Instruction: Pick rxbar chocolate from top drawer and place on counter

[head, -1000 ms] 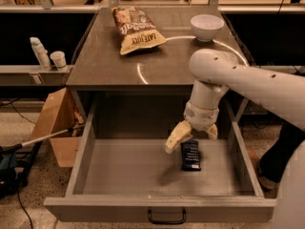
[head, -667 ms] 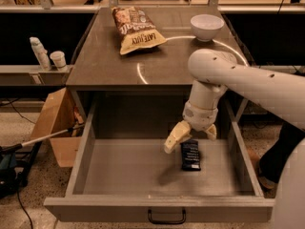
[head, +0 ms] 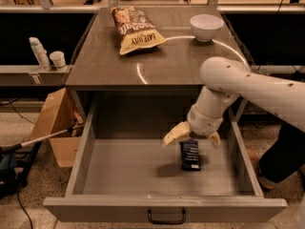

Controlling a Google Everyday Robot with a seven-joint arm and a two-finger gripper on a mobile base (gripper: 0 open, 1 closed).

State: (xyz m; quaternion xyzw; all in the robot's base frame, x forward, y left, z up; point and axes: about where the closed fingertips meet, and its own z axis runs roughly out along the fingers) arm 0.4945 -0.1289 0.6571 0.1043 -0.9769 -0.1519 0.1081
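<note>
Single high front view — down over top drawer (head: 128, 173) toward counter (head: 171, 63), gripper (head: 195, 137) inside drawer, right.

One cream gripper (head: 190, 142), fingers spread, hangs over one flat dark-wrapped rxbar chocolate (head: 190, 156). Beyond the jaws: one tan snack bag (head: 136, 30), one white bowl (head: 206, 26).

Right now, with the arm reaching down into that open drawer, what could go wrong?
The tool hangs open over the rxbar chocolate in the top drawer. The bar lies flat on the drawer floor, so the fingers may slip off or shove it away. Lifting out, the arm could bump the counter edge overhead. The snack bag and bowl take up counter space.
</note>
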